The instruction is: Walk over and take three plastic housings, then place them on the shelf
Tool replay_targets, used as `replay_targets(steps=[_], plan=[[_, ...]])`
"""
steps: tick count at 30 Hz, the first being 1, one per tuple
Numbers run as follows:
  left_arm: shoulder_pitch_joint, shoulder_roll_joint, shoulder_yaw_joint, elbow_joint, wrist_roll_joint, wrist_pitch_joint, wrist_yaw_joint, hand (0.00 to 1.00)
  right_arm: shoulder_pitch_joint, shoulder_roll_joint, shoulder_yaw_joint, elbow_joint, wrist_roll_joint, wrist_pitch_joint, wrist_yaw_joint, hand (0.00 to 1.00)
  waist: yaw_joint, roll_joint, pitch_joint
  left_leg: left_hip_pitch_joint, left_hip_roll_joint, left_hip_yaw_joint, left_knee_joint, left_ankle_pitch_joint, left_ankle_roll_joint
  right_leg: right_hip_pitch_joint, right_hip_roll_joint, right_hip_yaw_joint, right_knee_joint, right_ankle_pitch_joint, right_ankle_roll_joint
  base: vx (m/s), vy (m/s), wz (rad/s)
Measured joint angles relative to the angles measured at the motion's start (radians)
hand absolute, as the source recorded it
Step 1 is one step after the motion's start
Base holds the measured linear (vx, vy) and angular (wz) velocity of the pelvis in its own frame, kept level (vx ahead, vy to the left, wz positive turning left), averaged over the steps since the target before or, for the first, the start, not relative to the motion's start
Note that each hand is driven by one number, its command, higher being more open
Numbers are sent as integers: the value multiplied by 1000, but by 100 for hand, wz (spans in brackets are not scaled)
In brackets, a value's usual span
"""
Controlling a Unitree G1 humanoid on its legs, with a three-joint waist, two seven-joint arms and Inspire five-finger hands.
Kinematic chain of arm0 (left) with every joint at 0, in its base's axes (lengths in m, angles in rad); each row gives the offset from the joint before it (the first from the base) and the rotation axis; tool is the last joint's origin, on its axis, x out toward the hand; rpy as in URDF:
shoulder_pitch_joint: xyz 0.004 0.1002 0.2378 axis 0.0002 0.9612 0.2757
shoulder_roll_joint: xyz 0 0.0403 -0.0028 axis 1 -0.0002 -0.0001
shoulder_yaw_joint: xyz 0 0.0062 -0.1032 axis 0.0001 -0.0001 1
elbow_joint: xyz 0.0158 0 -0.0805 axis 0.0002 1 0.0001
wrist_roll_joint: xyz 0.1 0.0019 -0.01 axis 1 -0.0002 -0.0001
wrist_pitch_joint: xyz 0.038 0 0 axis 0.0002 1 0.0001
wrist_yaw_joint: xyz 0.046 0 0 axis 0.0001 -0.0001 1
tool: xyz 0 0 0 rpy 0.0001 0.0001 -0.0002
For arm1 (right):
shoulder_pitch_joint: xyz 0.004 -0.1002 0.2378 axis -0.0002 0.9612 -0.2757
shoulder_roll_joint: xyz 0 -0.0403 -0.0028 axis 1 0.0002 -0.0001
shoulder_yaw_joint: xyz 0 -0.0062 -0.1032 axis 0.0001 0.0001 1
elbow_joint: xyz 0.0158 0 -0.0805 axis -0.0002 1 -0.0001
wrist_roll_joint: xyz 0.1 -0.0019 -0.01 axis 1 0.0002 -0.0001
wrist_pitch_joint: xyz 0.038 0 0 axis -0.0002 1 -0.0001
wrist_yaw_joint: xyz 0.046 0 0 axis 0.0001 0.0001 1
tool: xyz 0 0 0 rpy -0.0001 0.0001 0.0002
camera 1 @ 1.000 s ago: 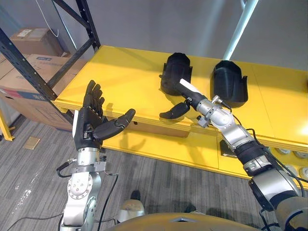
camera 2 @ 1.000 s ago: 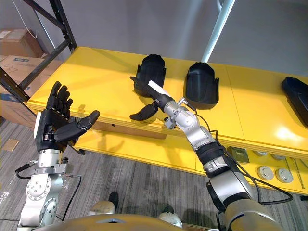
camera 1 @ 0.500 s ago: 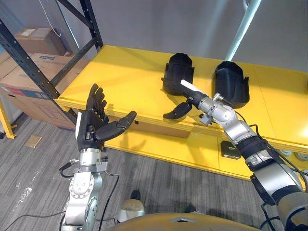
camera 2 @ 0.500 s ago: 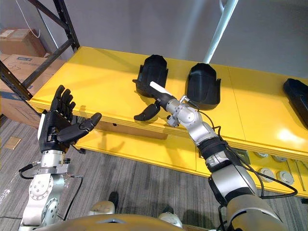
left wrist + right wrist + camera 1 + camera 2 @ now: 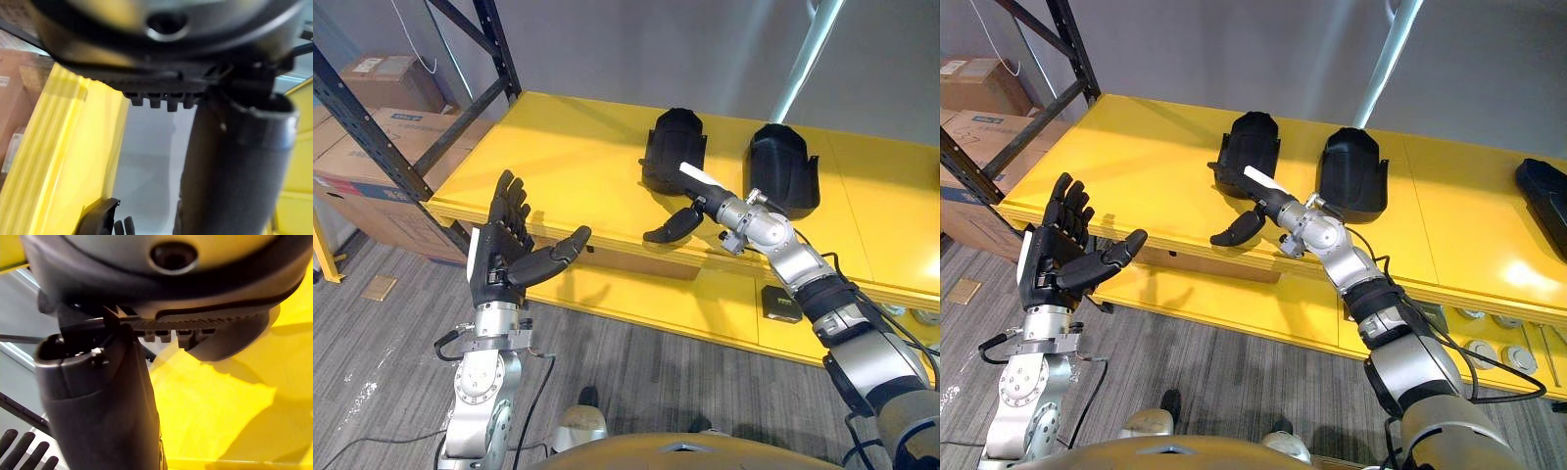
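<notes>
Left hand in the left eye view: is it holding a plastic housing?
No, the left hand is open with its fingers spread and nothing in its palm, held up short of the yellow shelf.

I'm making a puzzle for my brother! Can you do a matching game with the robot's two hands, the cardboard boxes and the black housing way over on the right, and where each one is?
Things
1. left hand
2. right hand
3. cardboard boxes
4. rightmost housing

Places
A. by the black rack, left of the yellow shelf
B. at the shelf's right end
C. held up open in front of the shelf's edge
D. close by the leftmost housing on the shelf

Pairs: 1-C, 2-D, 3-A, 4-B
</notes>
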Motion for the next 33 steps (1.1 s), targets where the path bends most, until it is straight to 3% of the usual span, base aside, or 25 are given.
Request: replay_targets(steps=[33], plan=[[-27, 0, 0, 12, 0, 0, 26, 100, -21, 0, 1, 0, 32, 23, 43, 100, -2, -3, 3, -6, 1, 1, 0, -1, -1, -5, 2, 0, -8, 0, 0, 0, 0, 0]])
